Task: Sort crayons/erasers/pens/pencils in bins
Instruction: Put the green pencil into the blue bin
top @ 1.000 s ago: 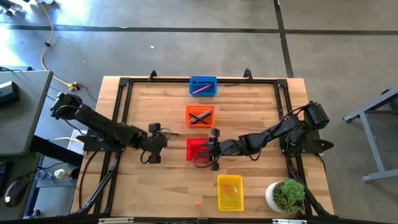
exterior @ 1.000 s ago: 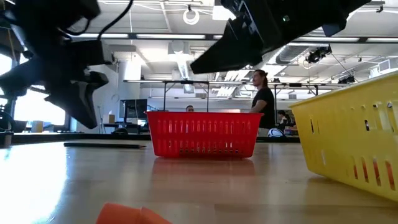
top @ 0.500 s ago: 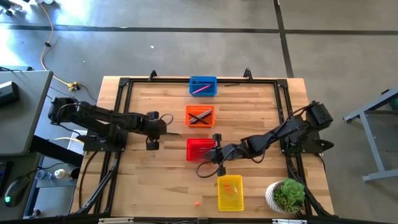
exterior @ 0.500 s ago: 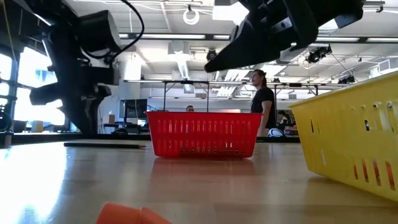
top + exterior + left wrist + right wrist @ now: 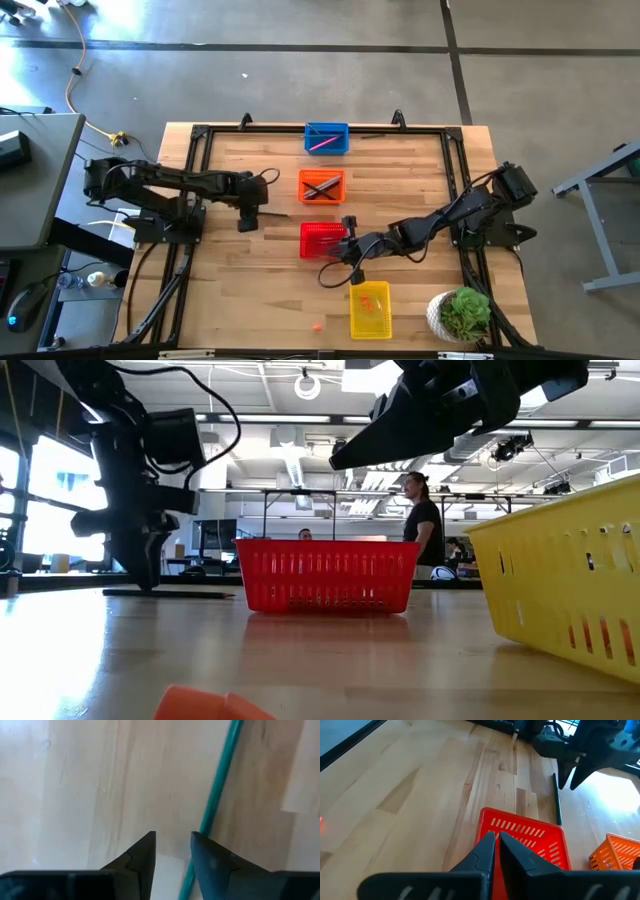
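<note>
Jaws apart, left gripper points down beside teal pencil; right's together.

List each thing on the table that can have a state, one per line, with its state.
Blue bin: upright, holds a pink stick.
Orange bin: upright, holds dark sticks.
Red bin: upright; contents cannot be made out.
Yellow bin: upright, small orange-red bits inside.
Eraser: loose on the table.
Green stick: flat on the table.
Left pincer: open, above the stick.
Right pincer: shut, empty.
</note>
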Robot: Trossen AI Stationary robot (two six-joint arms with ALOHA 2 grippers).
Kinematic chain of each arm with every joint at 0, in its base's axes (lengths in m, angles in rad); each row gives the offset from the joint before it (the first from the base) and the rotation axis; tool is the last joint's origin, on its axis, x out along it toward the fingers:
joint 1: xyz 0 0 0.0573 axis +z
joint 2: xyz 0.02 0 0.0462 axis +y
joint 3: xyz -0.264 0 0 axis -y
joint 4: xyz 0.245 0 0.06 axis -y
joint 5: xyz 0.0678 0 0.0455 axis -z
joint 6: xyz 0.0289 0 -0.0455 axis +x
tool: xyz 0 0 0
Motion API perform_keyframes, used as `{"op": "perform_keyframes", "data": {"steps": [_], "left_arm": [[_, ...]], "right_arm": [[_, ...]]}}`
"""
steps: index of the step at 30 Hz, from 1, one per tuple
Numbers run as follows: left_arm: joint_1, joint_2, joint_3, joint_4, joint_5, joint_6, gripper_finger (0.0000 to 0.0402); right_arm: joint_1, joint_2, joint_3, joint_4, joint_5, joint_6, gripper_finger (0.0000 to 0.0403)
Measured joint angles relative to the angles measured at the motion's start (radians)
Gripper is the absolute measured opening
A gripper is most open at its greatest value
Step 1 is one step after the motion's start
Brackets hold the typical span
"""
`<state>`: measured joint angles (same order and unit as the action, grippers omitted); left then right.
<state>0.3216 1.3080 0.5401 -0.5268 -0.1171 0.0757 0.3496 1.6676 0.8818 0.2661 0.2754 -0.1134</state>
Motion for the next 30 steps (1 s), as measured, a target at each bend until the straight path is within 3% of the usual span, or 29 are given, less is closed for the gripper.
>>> {"op": "perform_keyframes", "data": {"steps": [7,14,22,30], "left_arm": [[0.007,0.077,0.012,-0.002,0.082,0.015,0.0070],[-0.057,0.093,0.024,-0.004,0.093,0.003,0.0026],[-0.216,0.093,0.024,0.007,0.144,-0.133,0.0002],[-0.399,0.097,0.047,-0.014,0.197,-0.412,0.0008]], "right_arm": [[0.000,0.000,0.000,0.000,-0.004,0.000,0.0016],[0.000,0.000,0.000,0.000,-0.004,0.000,0.0016],[0.000,0.000,0.000,0.000,-0.006,0.000,0.0016],[0.000,0.000,0.000,0.000,-0.025,0.002,0.0016]]}}
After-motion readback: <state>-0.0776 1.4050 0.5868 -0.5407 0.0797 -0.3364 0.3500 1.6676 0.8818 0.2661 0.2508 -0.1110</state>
